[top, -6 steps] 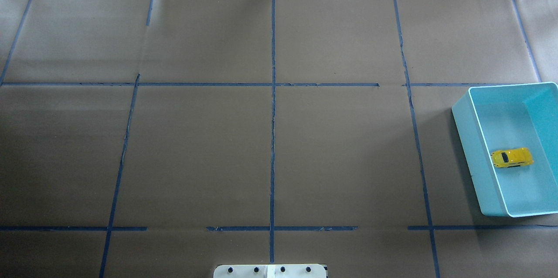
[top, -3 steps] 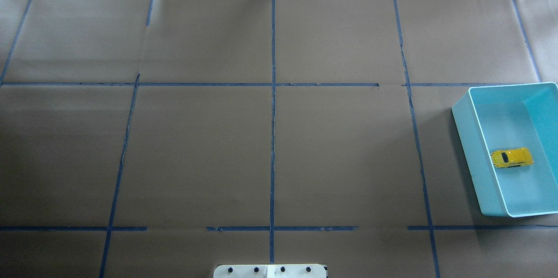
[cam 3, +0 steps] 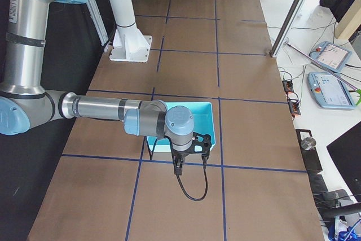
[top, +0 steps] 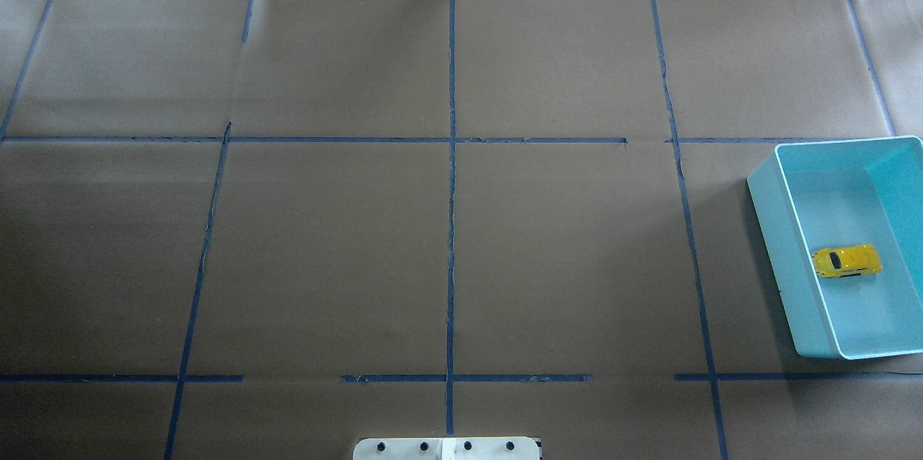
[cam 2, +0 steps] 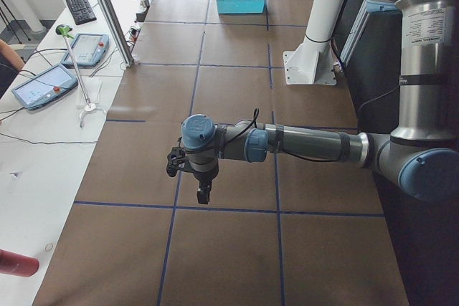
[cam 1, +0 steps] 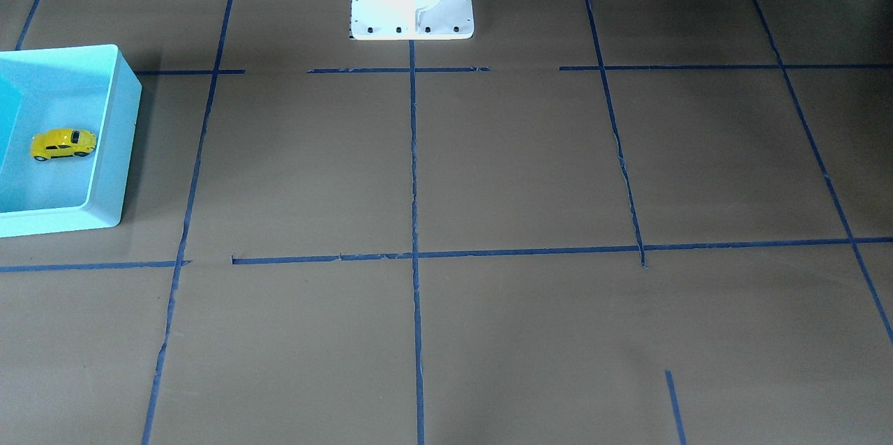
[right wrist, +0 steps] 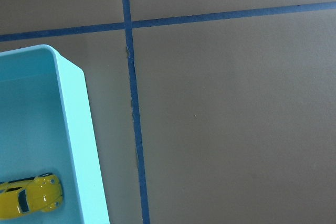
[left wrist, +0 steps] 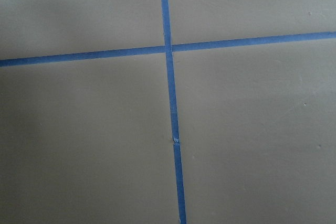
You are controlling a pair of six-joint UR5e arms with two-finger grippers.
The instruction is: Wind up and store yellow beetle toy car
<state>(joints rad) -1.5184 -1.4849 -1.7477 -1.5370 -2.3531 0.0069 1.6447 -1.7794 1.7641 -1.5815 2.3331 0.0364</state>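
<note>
One table (top: 324, 251), brown paper with a blue tape grid. Two arms, hanging over bare paper. Can't tell whether the left claw (cam 2: 204, 195) or the right claw (cam 3: 178, 165) is wide or narrow, side views only. One turquoise bin (top: 789, 258) at the overhead frame's right edge. One yellow car (top: 847, 261) on its wheels inside the bin, near its left wall. Looks stored. Best to lift the right arm straight up so it doesn't bump the bin.

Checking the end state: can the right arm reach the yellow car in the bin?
Probably yes: the right gripper hangs close by the open-topped turquoise bin, and the yellow beetle toy car lies alone inside, uncovered.
</note>
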